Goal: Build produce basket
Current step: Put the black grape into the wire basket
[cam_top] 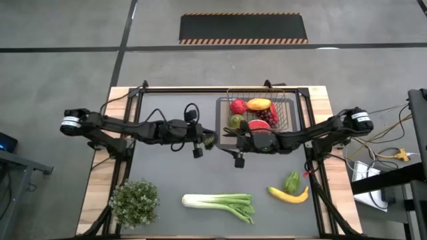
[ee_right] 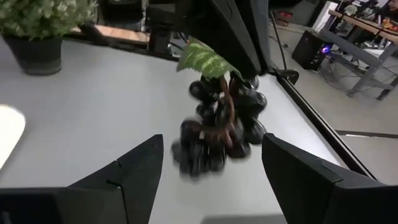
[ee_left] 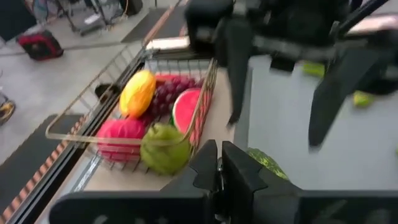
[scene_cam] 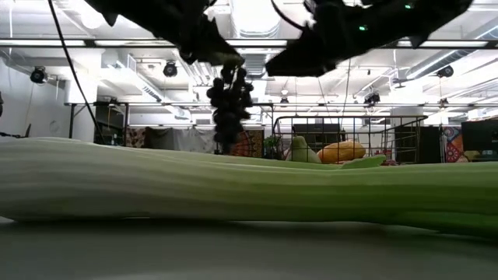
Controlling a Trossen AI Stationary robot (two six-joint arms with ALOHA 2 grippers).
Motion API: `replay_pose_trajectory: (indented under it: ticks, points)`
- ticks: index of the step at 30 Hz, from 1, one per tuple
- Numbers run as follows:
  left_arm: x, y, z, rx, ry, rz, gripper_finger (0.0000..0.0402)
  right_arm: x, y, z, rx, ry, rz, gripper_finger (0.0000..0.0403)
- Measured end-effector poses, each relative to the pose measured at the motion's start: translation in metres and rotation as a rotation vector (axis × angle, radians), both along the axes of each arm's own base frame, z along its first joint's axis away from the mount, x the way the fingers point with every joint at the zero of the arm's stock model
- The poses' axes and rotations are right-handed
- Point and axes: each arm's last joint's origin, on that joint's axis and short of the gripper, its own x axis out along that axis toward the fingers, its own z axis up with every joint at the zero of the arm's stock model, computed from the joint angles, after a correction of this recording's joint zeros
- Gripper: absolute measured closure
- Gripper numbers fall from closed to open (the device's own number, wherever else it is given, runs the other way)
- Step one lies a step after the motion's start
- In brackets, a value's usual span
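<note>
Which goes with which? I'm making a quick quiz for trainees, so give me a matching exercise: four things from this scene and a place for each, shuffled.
Things:
1. dark grapes
2. leek
3. banana
4. mango

Places:
A. inside the basket
B. hanging from the shut left gripper, above the table
C. on the table, beside the green pepper
D. on the table, next to the potted plant

Pairs: 1-B, 2-D, 3-C, 4-A

grapes (ee_right: 217,130) — dark purple, green leaf | leek (cam_top: 220,203) — white to green | banana (cam_top: 288,195) yellow | mango (cam_top: 259,104) orange
</note>
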Motion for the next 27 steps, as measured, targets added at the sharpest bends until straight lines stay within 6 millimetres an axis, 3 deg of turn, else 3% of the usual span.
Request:
replay_pose_trajectory:
  ticks: [7, 11, 15, 24, 27]
  points:
    - [0.005, -0.011, 0.008, -0.007, -0.108, -0.045, 0.0401, 0.025, -0.009, -0.001, 0.042, -0.004, -0.054, 0.0125]
    - [0.006, -0.014, 0.009, -0.001, -0.121, -0.062, 0.0401, 0.034, -0.011, 0.000, 0.042, -0.007, -0.060, 0.0134]
    - [0.006, -0.014, 0.009, 0.000, -0.126, -0.062, 0.0401, 0.038, -0.010, 0.004, 0.030, -0.017, -0.047, 0.0186]
    - [0.006, -0.014, 0.008, 0.004, -0.118, -0.063, 0.0401, 0.039, -0.010, 0.005, 0.030, -0.005, -0.036, 0.0370]
    - [0.006, -0.014, 0.008, 0.008, -0.117, -0.064, 0.0392, 0.039, -0.010, 0.005, 0.030, -0.001, -0.033, 0.0384]
